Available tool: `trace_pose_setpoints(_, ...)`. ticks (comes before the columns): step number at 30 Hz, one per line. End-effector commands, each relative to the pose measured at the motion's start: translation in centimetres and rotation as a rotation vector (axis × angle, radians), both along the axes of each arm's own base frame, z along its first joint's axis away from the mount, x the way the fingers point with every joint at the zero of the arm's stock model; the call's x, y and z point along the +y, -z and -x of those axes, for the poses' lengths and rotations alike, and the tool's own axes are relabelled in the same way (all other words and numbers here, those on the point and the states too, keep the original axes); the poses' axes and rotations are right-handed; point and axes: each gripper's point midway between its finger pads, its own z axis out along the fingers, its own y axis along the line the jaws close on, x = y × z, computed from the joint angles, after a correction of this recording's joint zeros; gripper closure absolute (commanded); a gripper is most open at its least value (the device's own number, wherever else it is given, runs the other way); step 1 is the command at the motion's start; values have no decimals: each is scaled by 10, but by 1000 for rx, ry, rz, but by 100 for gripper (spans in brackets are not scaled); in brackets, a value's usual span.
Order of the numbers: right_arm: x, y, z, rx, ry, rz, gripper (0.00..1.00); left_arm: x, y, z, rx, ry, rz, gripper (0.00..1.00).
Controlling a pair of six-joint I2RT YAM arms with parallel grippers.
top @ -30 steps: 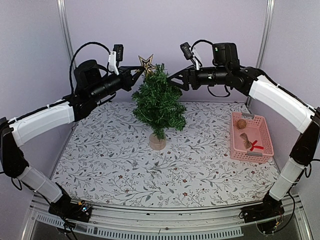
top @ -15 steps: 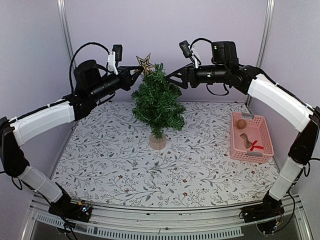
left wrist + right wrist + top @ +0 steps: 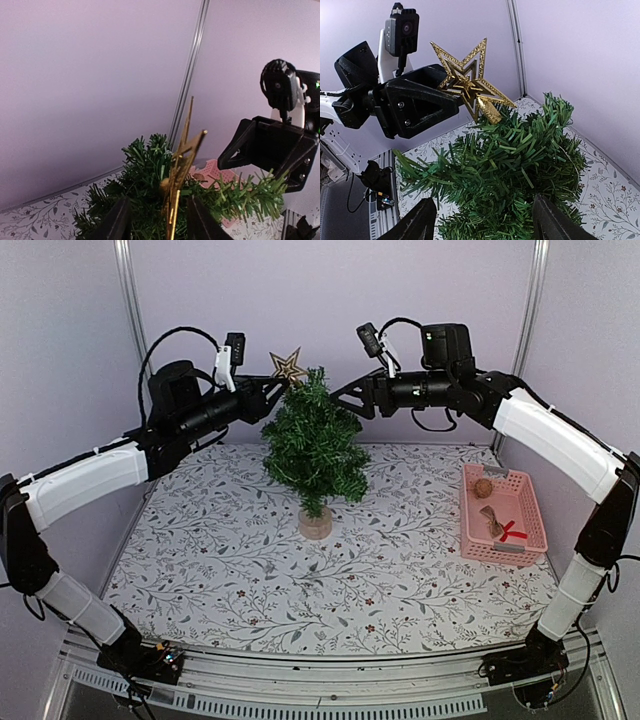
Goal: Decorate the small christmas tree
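- Nearest is a table covered in white cloth printed with leafy sprigs (image 3: 250,570).
- On its right side sits a pink slotted plastic basket (image 3: 466,520) holding a small brown ball (image 3: 483,487) and a red-bowed ornament (image 3: 505,530).
- Further back, mid-table, the small dark-green bushy christmas tree (image 3: 315,445) stands upright on its round light-wood base (image 3: 314,525).
- At the treetop a gold glitter star (image 3: 288,365) leans toward the left arm's side of the tip.
- The left gripper (image 3: 275,388) has its fingers (image 3: 117,220) parted, the star between them with a gap on either side. It looks released.
- The right gripper (image 3: 342,400) has its fingers (image 3: 420,222) spread wide astride the upper branches, grasping nothing.
- Risks: the star looks poorly seated, so a finger brushing it could knock it off. Fingers snagging the needles could also tip the tree on its narrow base.
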Motion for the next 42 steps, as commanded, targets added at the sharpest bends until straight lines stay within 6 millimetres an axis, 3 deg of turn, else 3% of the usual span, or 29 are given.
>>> trace_pose_setpoints(1,0,-9,-1,-22,-3,-5,31,11,-6,3,-9,-19,-6,55)
trace_pose_setpoints(7,-7,-11,-1,-23,16,-4,27,26,-5,13,-4,-33,-13,42)
trace_pose_setpoints(13,-26,-18,-2,5,28,-31,23,53,-3,27,25,-64,-22,33)
trace_pose_setpoints(17,-48,-15,-7,59,51,-54,19,75,12,28,112,-85,-19,28)
trace_pose_setpoints(23,-101,2,-25,155,176,-104,18,110,49,28,253,-140,32,27)
trace_pose_setpoints(29,-166,48,-51,325,362,-118,20,120,90,26,360,-179,25,29)
trace_pose_setpoints(32,-186,73,-56,389,427,-104,22,124,118,24,432,-202,25,31)
trace_pose_setpoints(38,-181,121,-64,522,437,-87,35,127,166,26,548,-230,57,37)
trace_pose_setpoints(42,-166,160,-74,621,457,-58,43,125,204,31,644,-232,68,40)
